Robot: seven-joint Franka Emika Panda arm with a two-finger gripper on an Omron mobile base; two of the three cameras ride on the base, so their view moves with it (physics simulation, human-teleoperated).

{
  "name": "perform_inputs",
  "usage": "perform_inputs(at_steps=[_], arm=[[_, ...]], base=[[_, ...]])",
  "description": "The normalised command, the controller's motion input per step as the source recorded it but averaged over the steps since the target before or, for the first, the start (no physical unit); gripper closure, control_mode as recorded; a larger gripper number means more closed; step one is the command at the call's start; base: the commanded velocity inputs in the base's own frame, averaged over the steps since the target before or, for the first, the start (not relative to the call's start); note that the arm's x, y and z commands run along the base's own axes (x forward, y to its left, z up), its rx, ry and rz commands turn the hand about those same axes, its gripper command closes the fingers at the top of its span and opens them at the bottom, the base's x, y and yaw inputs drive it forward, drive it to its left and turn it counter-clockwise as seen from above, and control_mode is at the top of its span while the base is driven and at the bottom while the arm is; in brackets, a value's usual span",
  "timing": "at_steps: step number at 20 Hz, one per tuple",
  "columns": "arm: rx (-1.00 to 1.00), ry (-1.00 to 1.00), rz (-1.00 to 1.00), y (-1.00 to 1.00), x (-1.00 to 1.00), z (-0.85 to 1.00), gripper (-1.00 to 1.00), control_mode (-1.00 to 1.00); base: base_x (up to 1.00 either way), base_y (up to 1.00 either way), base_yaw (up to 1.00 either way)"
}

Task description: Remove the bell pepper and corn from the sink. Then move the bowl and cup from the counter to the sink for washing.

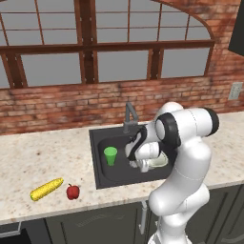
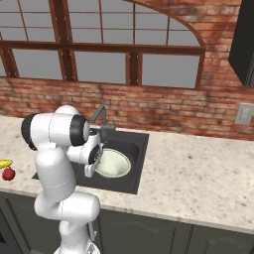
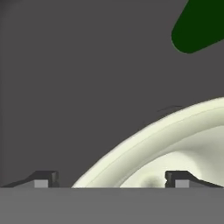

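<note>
In the sink [image 1: 100, 157], both washables are sitting now: the cup [image 1: 110, 156] is standing upright on the basin's left half, and the bowl [image 2: 113, 163] is lying on the right half, w/ its rim showing pale in the hand view [image 3: 144, 140]. I'm reading that as placement done for the wash step, since each is fully inside the dark basin and not on the rim. The corn [image 1: 46, 189] and the bell pepper [image 1: 73, 191] are lying on the surface [image 1: 43, 152] left of the sink, near each other but apart, well clear of the basin, which fits the remove step.

I'm seeing the gripper [image 3: 111, 178] w/ fingers spread wide: one tip is sitting outside the bowl's rim, the other over the bowl's inside, so the rim is running between them. Nothing is being clamped, judging by the gap each side, tho I can't tell if a tip is touching the rim.

Arm pose: it's folding forward and down from the shoulder, the elbow is riding high, and the wrist is dipping into the sink just in front of the faucet [image 1: 129, 116], w/ the hand pointing down over the bowl's near-left edge. Base is parking right up against the cabinet front.

My call: task looks about complete, only the lift-out is left.
</note>
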Motion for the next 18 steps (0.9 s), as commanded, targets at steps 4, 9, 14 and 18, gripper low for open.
perform_inputs(at_steps=[4,9,14,18], arm=[[0.07,0.0,-0.12,0.02,0.02,-0.11,-1.0,-1.0],[0.01,0.0,-0.17,0.02,0.02,-0.02,-1.0,-1.0],[0.0,0.0,-0.18,0.02,0.01,0.04,-1.0,-1.0],[0.0,0.0,-0.17,0.0,0.0,0.11,-1.0,-1.0]], base=[[0.0,0.0,0.0],[0.0,0.0,0.0],[0.0,0.0,0.0],[0.0,0.0,0.0]])
